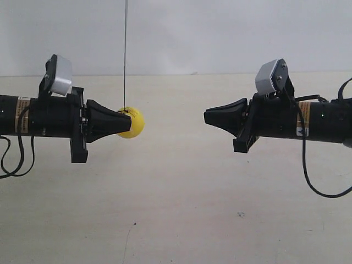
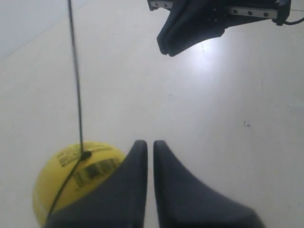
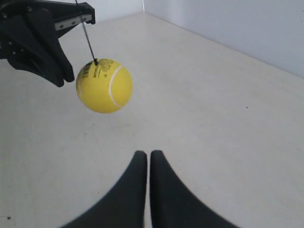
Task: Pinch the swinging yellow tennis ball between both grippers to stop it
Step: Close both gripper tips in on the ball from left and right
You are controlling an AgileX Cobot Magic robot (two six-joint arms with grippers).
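Observation:
The yellow tennis ball (image 1: 133,122) hangs on a thin dark string (image 1: 125,55) close to the tip of my left gripper (image 1: 127,118), the arm at the exterior view's left. In the left wrist view the ball (image 2: 71,185) sits beside the shut left gripper (image 2: 150,142), not between its fingers; I cannot tell whether they touch. My right gripper (image 1: 206,116) is shut and empty, pointing at the ball across a wide gap. In the right wrist view the ball (image 3: 104,85) hangs well ahead of the right gripper (image 3: 147,153), next to the left gripper (image 3: 59,80).
Below both arms lies a pale tabletop (image 1: 181,209), with a white wall (image 1: 220,33) behind it. Black cables loop under the wrists at both sides (image 1: 316,181). Each wrist carries a silver-grey camera box (image 1: 271,77).

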